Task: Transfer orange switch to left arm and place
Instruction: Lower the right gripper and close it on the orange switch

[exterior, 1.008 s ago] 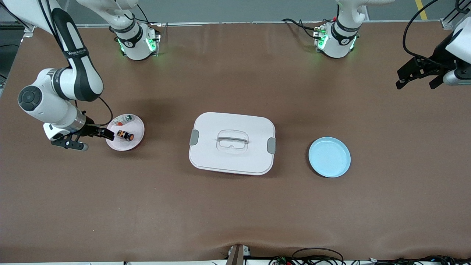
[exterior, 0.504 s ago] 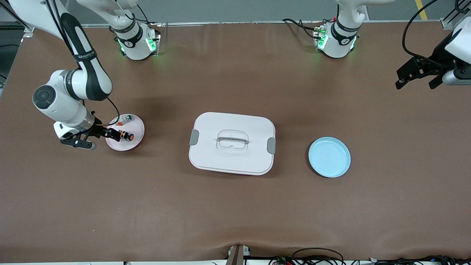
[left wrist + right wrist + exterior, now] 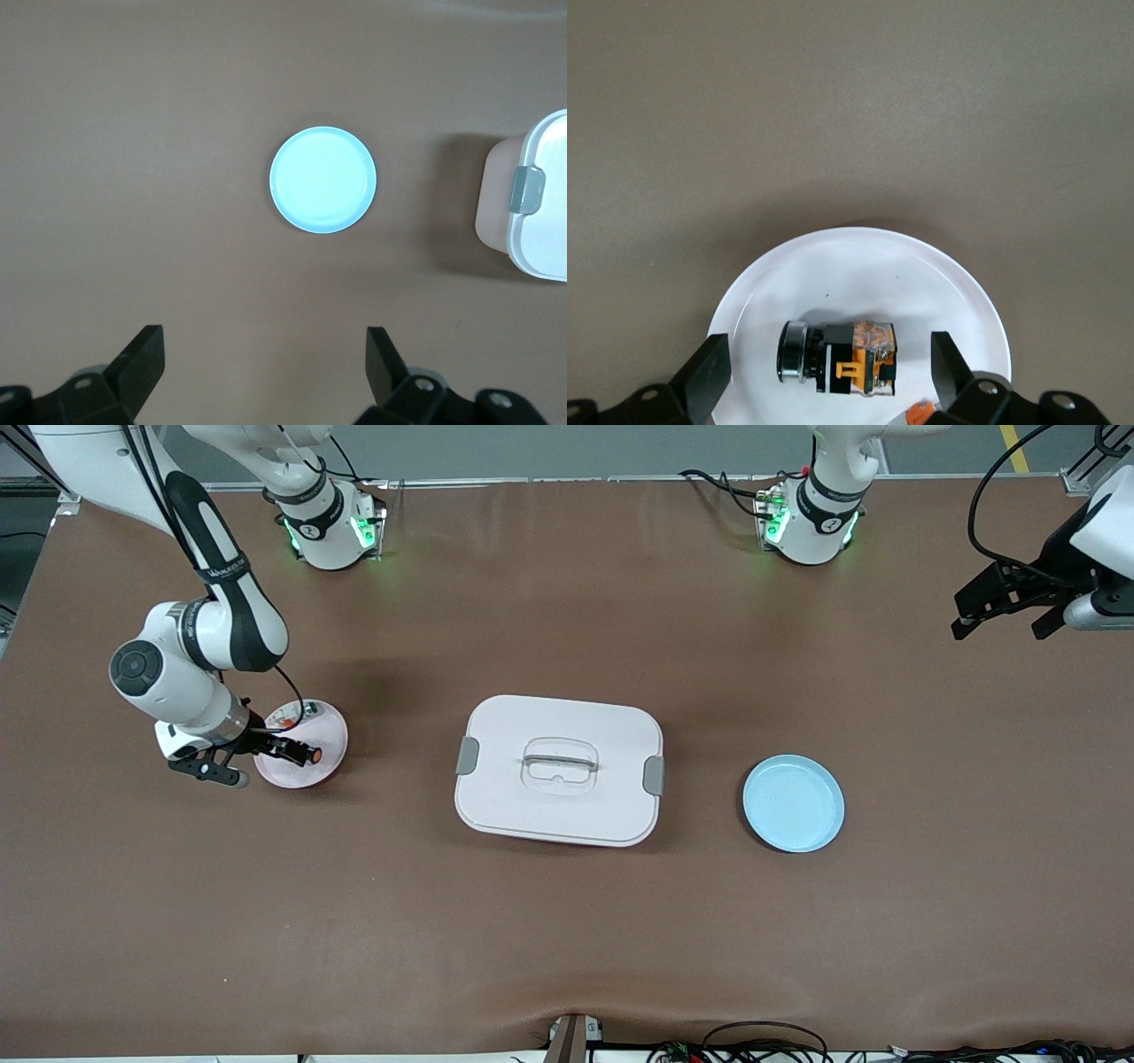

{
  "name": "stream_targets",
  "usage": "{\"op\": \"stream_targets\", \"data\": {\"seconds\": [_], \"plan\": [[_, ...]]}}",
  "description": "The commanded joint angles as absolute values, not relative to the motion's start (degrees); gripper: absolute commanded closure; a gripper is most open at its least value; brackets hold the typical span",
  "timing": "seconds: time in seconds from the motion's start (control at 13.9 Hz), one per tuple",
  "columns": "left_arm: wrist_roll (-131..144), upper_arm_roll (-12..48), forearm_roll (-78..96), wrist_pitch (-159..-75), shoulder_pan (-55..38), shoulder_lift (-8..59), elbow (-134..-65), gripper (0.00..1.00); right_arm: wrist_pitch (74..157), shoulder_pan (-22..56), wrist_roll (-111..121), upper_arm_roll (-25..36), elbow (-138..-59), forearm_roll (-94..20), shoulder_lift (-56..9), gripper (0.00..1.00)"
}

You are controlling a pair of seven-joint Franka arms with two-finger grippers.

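Orange switch (image 3: 837, 358) lies on its side on the pink plate (image 3: 323, 772), between the spread fingers of the right gripper (image 3: 257, 757).
The right wrist view shows the black body and orange clip, with nothing gripped; the front view shows only its orange end past a fingertip. The right gripper has moved in over the plate since a second ago. The box (image 3: 559, 770) sits mid-table, the blue plate (image 3: 793, 803) beside it. The left gripper (image 3: 1005, 609) waits released over the table's left-arm end.
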State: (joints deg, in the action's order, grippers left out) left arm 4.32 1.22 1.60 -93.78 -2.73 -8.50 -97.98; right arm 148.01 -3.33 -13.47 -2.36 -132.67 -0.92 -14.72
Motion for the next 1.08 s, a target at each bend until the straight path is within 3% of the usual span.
{"op": "stream_targets", "data": {"seconds": [0.0, 1.01], "plan": [[3.5, 1.5, 1.0, -92.8, -2.4, -7.6, -96.8, 0.0, 150.4, -3.3, -14.5, -2.3, -133.7, -1.1, -16.1, 0.0], [3.5, 1.1, 2.0, -92.7, -2.0, -6.3, -95.1, 0.0, 150.6, -3.3, -14.5, -2.4, -133.8, -1.1, -20.0, 0.0]]}}
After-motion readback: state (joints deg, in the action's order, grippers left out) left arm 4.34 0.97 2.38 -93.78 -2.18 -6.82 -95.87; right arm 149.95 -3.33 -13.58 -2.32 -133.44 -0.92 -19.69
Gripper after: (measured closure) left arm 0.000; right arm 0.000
